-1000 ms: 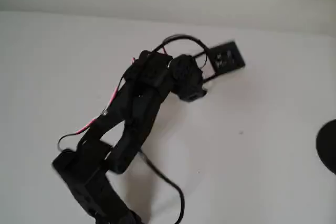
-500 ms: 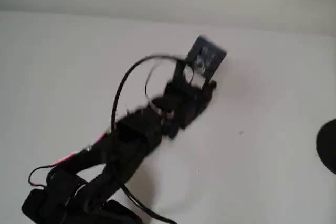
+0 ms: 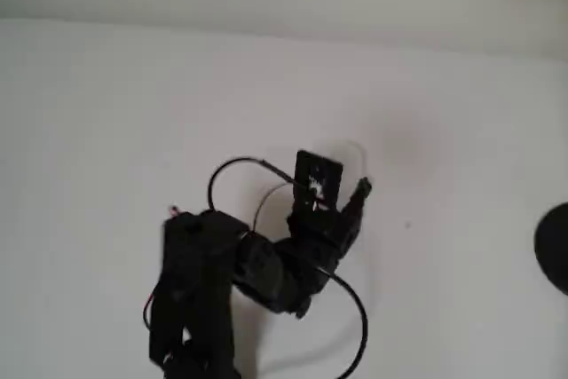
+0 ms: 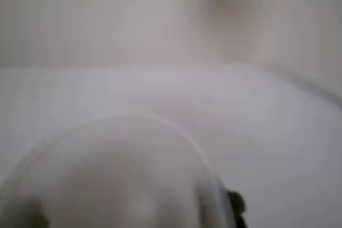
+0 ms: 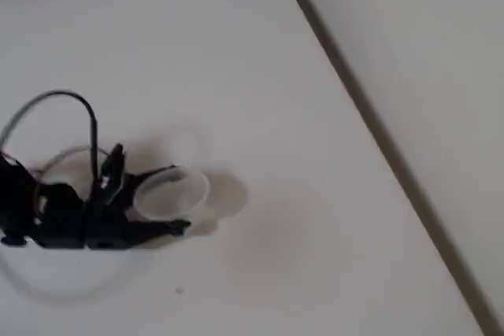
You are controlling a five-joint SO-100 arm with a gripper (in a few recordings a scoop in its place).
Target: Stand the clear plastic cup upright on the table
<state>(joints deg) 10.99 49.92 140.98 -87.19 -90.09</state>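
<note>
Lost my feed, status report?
Gripper partly open around the clear plastic cup. Cup between the jaws, rim sideways. Nothing in the way.

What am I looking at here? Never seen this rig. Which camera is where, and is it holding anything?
It is a small black robot arm on a white table. One camera looks down from above, one rides on the arm's wrist, and one stands off to the side. The gripper has its jaws either side of a clear plastic cup, partly open; the cup's round mouth points sideways, away from the arm. In the wrist view the cup is a blurred dome up close. A dark round shape sits at the table's edge.
</note>
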